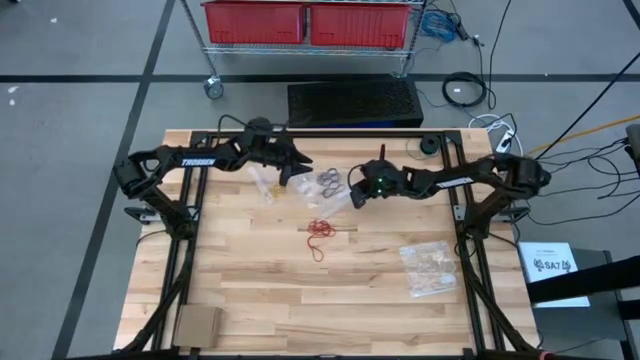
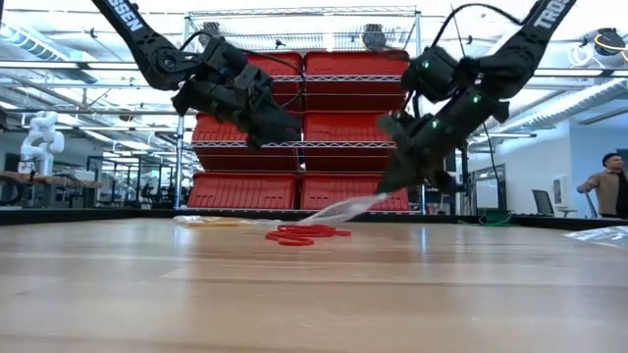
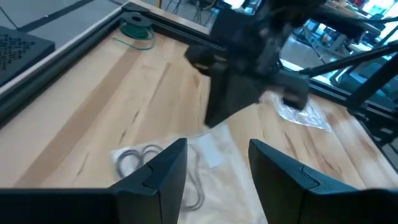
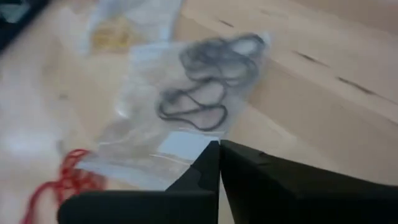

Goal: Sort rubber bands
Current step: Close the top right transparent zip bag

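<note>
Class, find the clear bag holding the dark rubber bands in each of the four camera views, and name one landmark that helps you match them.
High view: the clear bag lies at table centre, at the right gripper.
Low view: its lifted edge hangs from that shut gripper.
Left wrist view: bag just beyond the left gripper, which is open.
Right wrist view: bag pinched by the fingers.
Landmark: the red rubber bands, unseen from the left wrist.

Right end effector (image 3: pixel 249 74) blurred; red rubber bands (image 4: pixel 59 183) cut off by edge
</note>
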